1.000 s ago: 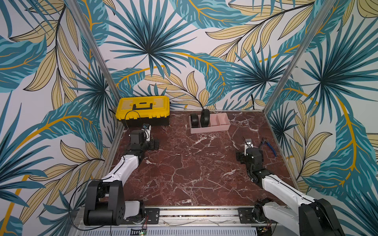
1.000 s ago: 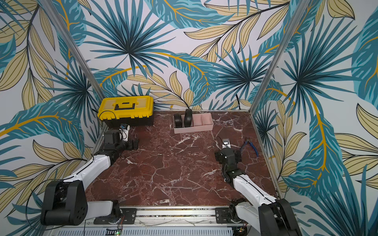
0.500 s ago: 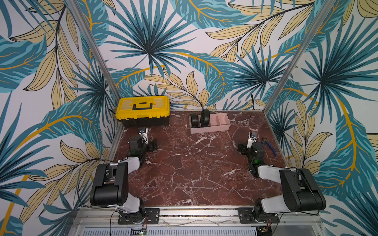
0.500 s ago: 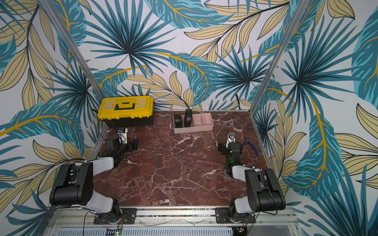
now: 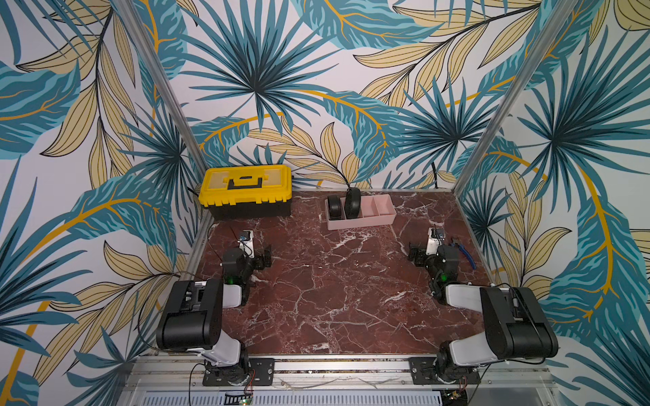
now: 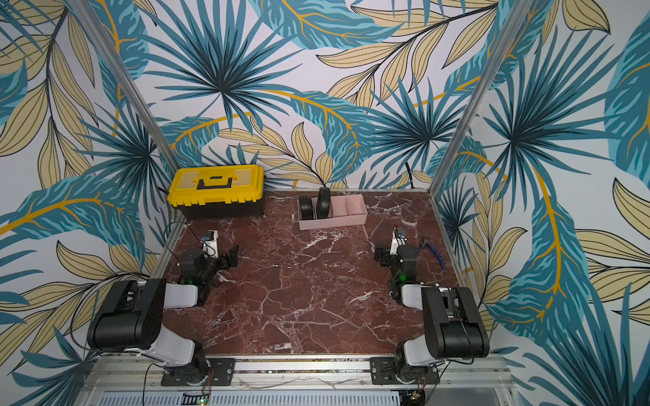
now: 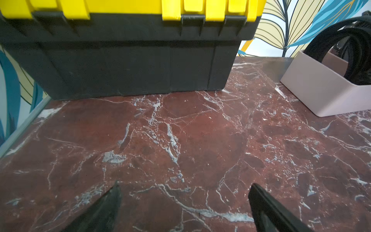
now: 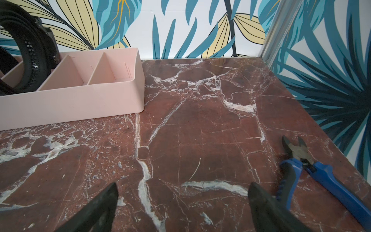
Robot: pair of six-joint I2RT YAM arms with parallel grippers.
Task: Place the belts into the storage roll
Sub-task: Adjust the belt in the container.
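Observation:
Two black belts, rolled into coils, stand on edge in the left-end compartments of the pale pink storage roll at the back of the table; the smaller coil is leftmost and the taller coil stands beside it. Both top views show them, and the taller coil rises above the rim. My left gripper is open over bare marble, facing the toolbox, far from the storage roll. My right gripper is open and empty too, with the storage roll ahead of it.
A yellow-and-black toolbox sits shut in the back left corner. Blue-handled pliers lie on the marble by the right wall, close beside my right gripper's finger. Patterned walls close in the table on three sides.
Both arms have folded back over their bases, with their elbows now large in the foreground. The grippers stay low near the table's two sides. The belts and the storage roll have not moved.

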